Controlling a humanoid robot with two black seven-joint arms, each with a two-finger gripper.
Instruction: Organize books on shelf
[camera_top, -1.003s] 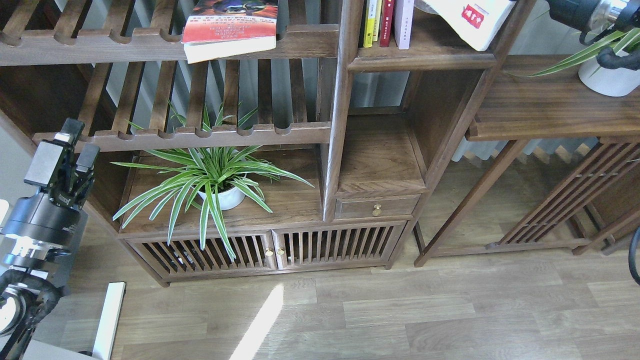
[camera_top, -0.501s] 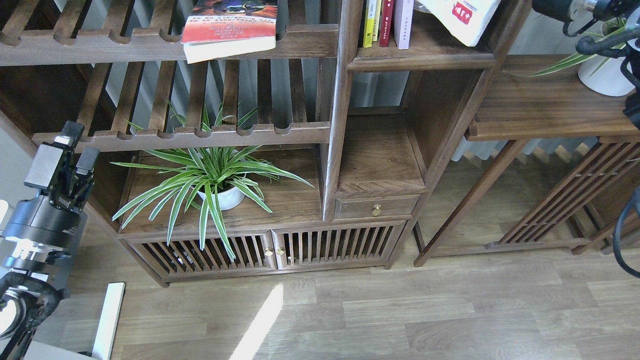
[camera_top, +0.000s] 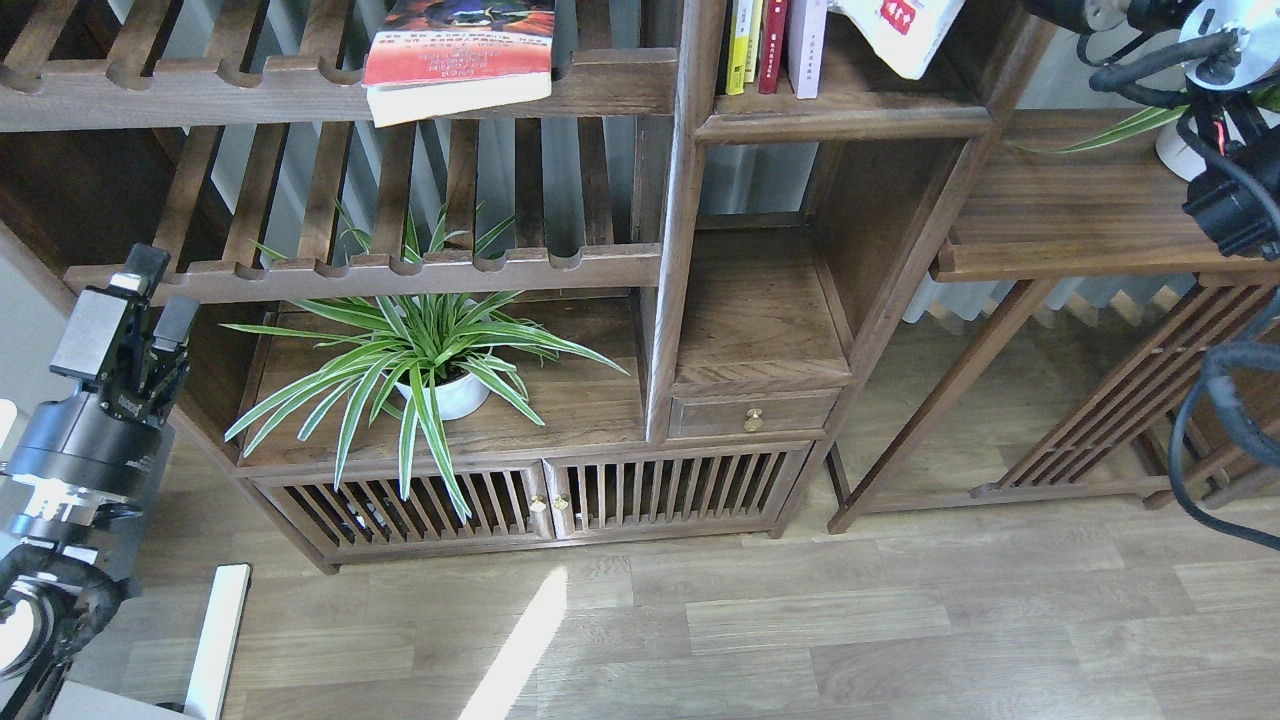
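Slim yellow (camera_top: 738, 45) and red (camera_top: 772, 45) books and a thin pale lilac-white book (camera_top: 806, 45) stand upright at the left of the narrow plank shelf (camera_top: 850, 112). The large white book with red characters (camera_top: 900, 30) hangs tilted over the shelf's right part, its top cut off by the frame edge. The red-orange book (camera_top: 460, 55) lies flat on the upper slatted rack. My left gripper (camera_top: 160, 290) is open and empty, low at the far left beside the bookcase. My right arm (camera_top: 1130, 15) reaches in at the top right; its gripper is out of view.
A spider plant in a white pot (camera_top: 440, 392) stands on the lower left board. A second potted plant (camera_top: 1175, 150) sits on the side table (camera_top: 1090, 215) at the right. A small drawer (camera_top: 755, 414) and slatted cabinet doors are below. A white strip (camera_top: 215, 640) lies on the floor.
The large white book has moved left and up over the shelf. My right arm has swung left and its lower links have come into view. My left arm has barely moved.
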